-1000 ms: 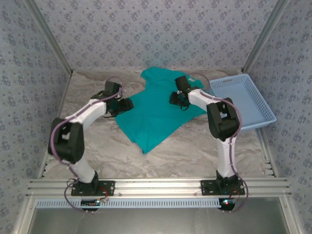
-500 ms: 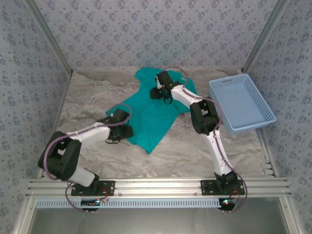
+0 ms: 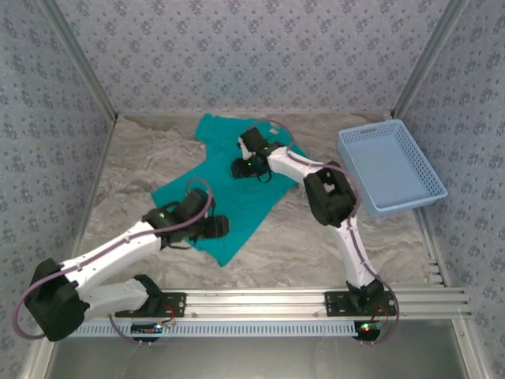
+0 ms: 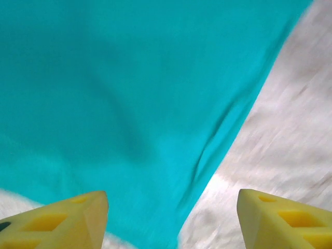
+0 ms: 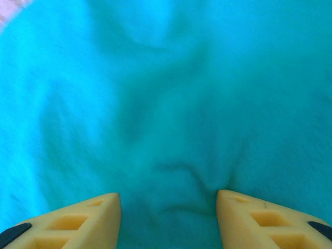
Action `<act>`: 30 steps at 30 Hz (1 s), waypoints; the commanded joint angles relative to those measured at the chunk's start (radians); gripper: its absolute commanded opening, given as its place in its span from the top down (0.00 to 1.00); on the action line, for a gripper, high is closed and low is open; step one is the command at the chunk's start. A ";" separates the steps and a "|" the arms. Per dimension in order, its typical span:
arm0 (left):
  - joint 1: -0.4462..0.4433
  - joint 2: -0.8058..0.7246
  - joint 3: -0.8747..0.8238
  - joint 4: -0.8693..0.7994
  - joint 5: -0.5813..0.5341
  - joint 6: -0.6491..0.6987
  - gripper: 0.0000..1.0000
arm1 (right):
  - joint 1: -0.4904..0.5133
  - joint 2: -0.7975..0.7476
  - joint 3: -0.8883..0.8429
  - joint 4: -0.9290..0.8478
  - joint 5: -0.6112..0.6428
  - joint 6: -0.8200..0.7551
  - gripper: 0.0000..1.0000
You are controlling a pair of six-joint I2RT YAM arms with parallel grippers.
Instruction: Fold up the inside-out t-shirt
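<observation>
Shirt (image 3: 241, 197) is lying spread diagonally on the table (image 3: 316, 241), left of the basket (image 3: 388, 166). Left end effector (image 3: 215, 227) is hovering over the shirt's near hem, fingers (image 4: 78, 218) standing apart and clamping nothing, with cloth edge and bare table showing between them. Right end effector (image 3: 240, 168) is sitting over the shirt's far part, fingers (image 5: 78, 218) also spread. Cloth is puckering between them, tips possibly pressing into it; blur is making contact hard to judge.
</observation>
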 commanded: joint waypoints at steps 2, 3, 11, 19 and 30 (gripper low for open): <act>0.247 0.067 0.136 -0.007 0.014 0.165 0.32 | -0.114 -0.161 -0.204 0.009 0.040 0.062 0.46; 0.278 0.105 0.151 0.033 0.003 0.198 0.32 | -0.138 -0.184 -0.242 0.018 0.023 0.062 0.46; 0.365 0.532 0.316 0.119 -0.115 0.283 0.33 | -0.248 -0.256 -0.305 0.024 0.024 0.130 0.45; 0.395 0.553 0.176 0.074 -0.030 0.235 0.33 | -0.273 -0.070 -0.116 0.002 0.014 0.185 0.48; 0.171 0.389 -0.118 0.085 0.342 -0.080 0.33 | -0.267 0.258 0.344 -0.120 -0.062 0.189 0.52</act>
